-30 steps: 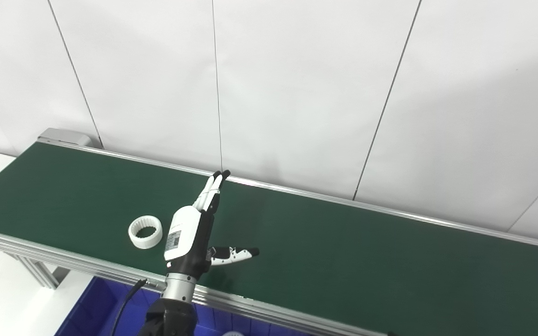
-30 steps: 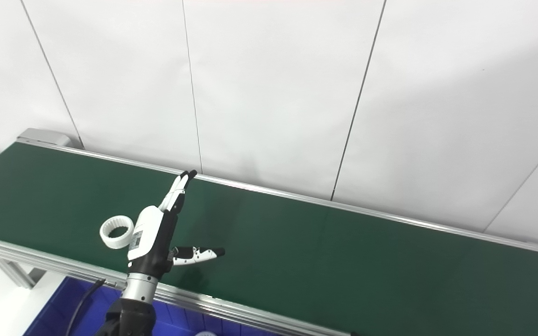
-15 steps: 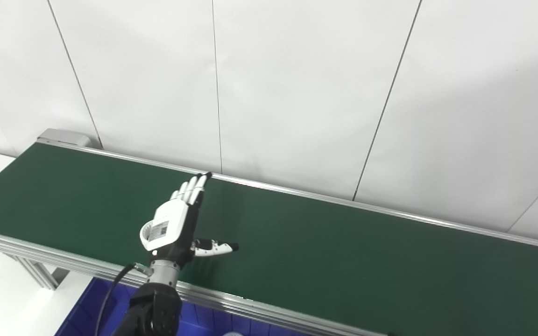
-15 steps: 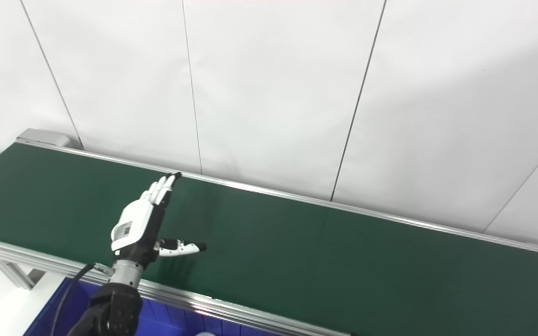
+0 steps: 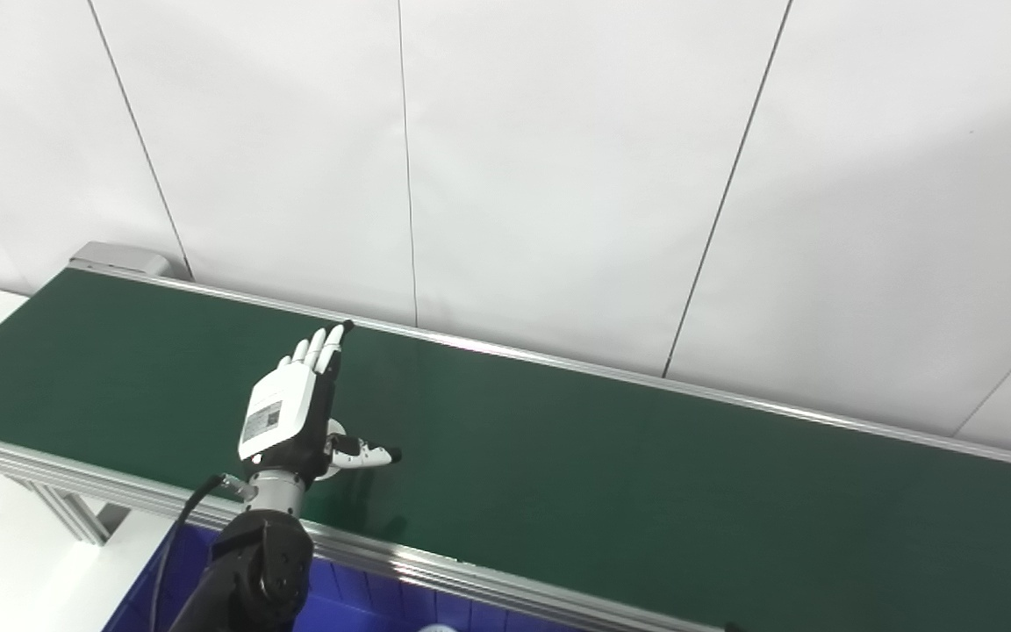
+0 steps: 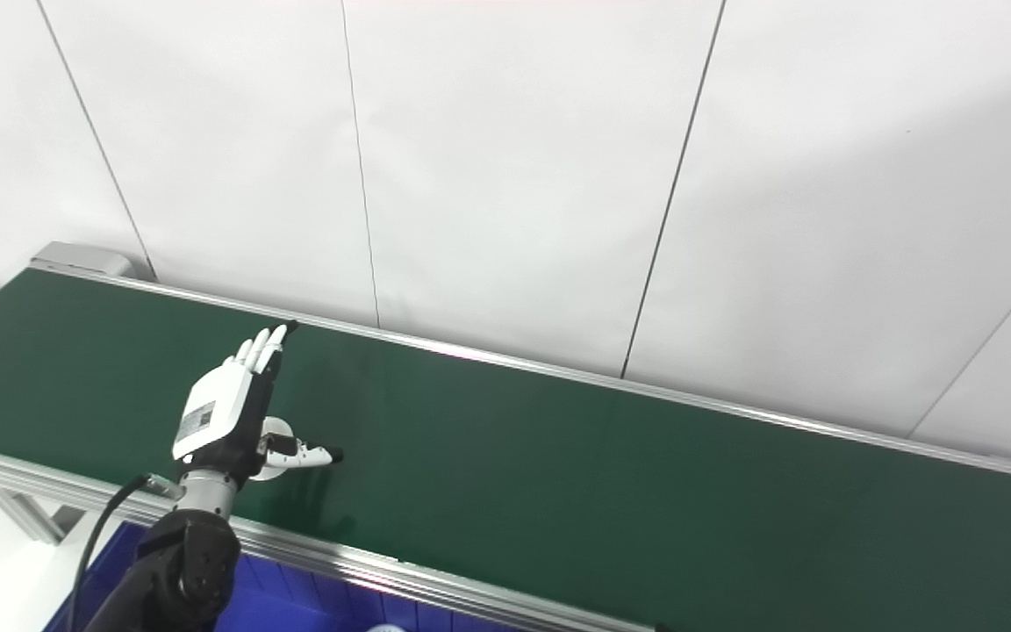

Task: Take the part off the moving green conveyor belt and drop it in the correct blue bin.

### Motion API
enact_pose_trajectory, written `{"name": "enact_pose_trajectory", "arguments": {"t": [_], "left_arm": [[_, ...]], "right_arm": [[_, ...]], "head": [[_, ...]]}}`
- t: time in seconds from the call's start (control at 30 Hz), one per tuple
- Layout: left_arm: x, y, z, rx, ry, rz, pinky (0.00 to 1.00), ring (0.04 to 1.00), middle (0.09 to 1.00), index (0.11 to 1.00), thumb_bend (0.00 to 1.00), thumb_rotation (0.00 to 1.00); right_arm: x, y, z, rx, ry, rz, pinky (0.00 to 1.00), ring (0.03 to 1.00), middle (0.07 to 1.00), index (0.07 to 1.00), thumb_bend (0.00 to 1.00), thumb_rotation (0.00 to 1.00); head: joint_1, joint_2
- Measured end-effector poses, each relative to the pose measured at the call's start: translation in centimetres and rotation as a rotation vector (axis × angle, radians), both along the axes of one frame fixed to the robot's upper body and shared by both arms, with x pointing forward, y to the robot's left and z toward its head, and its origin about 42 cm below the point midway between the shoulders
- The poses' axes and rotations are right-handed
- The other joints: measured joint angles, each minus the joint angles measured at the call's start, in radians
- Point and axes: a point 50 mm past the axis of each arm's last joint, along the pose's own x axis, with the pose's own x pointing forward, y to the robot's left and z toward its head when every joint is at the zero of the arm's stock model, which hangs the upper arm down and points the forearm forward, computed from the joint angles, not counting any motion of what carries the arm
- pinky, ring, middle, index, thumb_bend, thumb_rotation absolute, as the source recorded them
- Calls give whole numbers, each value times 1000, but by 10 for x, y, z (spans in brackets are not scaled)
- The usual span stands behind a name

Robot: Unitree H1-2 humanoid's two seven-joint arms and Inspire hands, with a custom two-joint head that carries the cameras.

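Left robot hand (image 5: 288, 423): up over the near edge of the belt toward its left end, back of the palm facing us, fingers (image 5: 319, 349) stretched straight toward the far rail, thumb (image 5: 367, 453) poking out sideways to the right. Spread wide, nothing gripped.
Right robot hand: nowhere to be seen from here.
Left arm (image 5: 251, 575): dark and bulky, rising from the bottom edge, crossing the near rail, a black cable looping off beside the wrist.
Part (image 6: 275, 436): white ring, lying on the belt and mostly hidden behind the palm; only a curved sliver peeks out just at the root of the thumb. Can't tell whether the robot hand touches it.
Green conveyor belt (image 5: 611, 474): runs from the far left corner down to the right edge, dark green surface.
Rails (image 5: 505, 592): silver aluminium along both long edges.
Blue bin (image 5: 383, 610): tucked under the near rail at the bottom edge, something small and white just visible inside.
Wall (image 5: 558, 158): white panels behind the far rail, thin dark seams.
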Motion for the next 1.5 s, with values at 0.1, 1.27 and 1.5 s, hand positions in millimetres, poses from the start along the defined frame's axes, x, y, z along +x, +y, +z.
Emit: {"name": "enact_pose_trajectory", "arguments": {"t": [0.1, 1.27, 1.5], "left_arm": [[0, 3, -5, 0, 29, 3, 988, 999, 1000, 965, 806, 2], [15, -9, -42, -166, 83, -24, 409, 396, 473, 548, 496, 0], [16, -13, -41, -264, 98, -67, 376, 395, 480, 526, 499, 0]], "right_arm": [[0, 0, 0, 0, -3, -2, 679, 770, 822, 866, 570, 249], [-1, -3, 3, 2, -11, -9, 700, 783, 823, 868, 588, 273], [0, -3, 4, 3, -15, -8, 701, 782, 826, 869, 602, 278]], "head": [[-3, 3], [-2, 21], [0, 25]]}}
